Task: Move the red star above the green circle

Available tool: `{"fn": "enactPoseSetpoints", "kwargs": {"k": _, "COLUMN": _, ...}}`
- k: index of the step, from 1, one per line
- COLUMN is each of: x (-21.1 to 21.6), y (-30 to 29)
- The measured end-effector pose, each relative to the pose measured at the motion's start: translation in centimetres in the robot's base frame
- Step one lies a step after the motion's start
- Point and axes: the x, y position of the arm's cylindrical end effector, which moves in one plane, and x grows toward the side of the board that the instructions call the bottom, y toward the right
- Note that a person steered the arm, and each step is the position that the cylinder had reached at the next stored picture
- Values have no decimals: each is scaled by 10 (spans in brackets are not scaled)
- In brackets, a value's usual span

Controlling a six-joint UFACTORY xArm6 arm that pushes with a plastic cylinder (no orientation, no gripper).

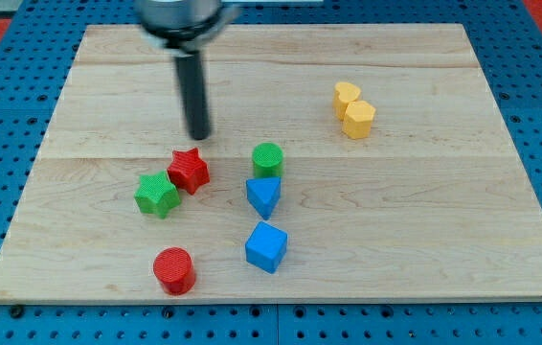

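- My tip (199,137), the bottom end of the dark rod, is sitting on the wooden board (424,220) and holding nothing.
- The red plastic star (189,171) is lying just below my tip, not touching it.
- The green plastic star (157,195) is touching the red star, lower and to the view's left.
- The green plastic circle (267,159) is standing near my tip, toward the view's right, above the blue triangle (263,195).

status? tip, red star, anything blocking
My tip just above the red star in view, small gap. Red star left of the green circle, touching the green star. Blue triangle sits below the circle, off the path.
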Motion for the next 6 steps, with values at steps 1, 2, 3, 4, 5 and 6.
{"fn": "enactPoseSetpoints", "kwargs": {"k": 1, "x": 68, "y": -24}}
{"fn": "enactPoseSetpoints", "kwargs": {"k": 2, "x": 112, "y": -21}}
{"fn": "enactPoseSetpoints", "kwargs": {"k": 3, "x": 110, "y": -3}}
{"fn": "enactPoseSetpoints", "kwargs": {"k": 4, "x": 65, "y": 14}}
{"fn": "enactPoseSetpoints", "kwargs": {"k": 5, "x": 17, "y": 16}}
{"fn": "enactPoseSetpoints", "kwargs": {"k": 6, "x": 11, "y": 22}}
